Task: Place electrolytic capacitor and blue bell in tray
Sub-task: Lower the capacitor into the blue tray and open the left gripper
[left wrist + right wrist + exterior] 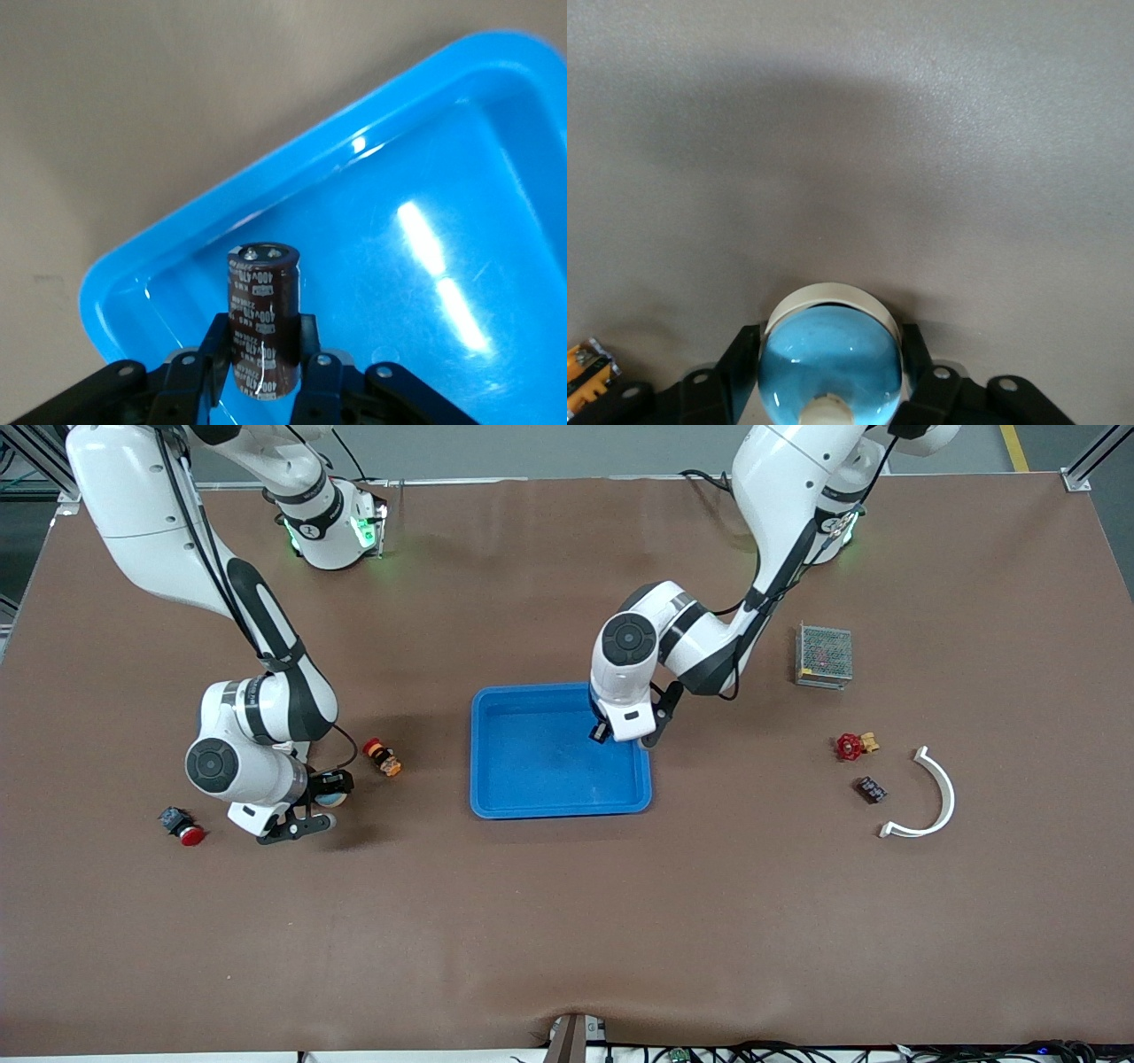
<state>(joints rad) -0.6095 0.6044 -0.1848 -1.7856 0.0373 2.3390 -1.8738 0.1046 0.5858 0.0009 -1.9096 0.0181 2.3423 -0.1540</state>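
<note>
The bright blue tray [532,802] lies mid-table. My left gripper [611,737] is over the tray's corner toward the left arm's end, shut on the electrolytic capacitor [262,319], a dark brown cylinder with white print held upright over the tray floor [425,292]. My right gripper [321,802] is low over the table toward the right arm's end, closing on the blue bell [830,372], a glossy light blue dome with a white rim, seen between the fingers [740,367]. The bell barely shows in the front view [330,798].
A small orange and red part [383,757] lies beside the right gripper, also in the right wrist view [585,374]. A red-capped button [182,825] lies nearer the table's end. Toward the left arm's end are a metal mesh box [824,655], a red valve [853,745], a small dark part [871,789] and a white curved piece [935,797].
</note>
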